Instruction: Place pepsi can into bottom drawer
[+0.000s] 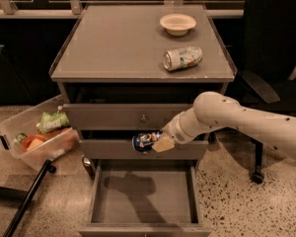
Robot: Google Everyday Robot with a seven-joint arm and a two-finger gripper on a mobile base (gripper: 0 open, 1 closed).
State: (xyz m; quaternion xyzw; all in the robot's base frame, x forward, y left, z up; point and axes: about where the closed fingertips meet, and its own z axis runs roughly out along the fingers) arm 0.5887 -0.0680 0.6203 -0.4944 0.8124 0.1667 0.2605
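The pepsi can [145, 140], dark blue with red and white markings, lies sideways in my gripper [156, 143], which is shut on it. The gripper holds the can in front of the middle drawer's face, above the open bottom drawer [143, 196]. That drawer is pulled out and its flat grey floor is bare, with the arm's shadow on it. My white arm [227, 120] reaches in from the right.
On the cabinet top [113, 48] lie a silver-white can with green markings [182, 58] and a small beige bowl [177, 23]. A clear bin of snacks [37, 137] stands on the floor at left. A black office chair [271, 78] stands at right.
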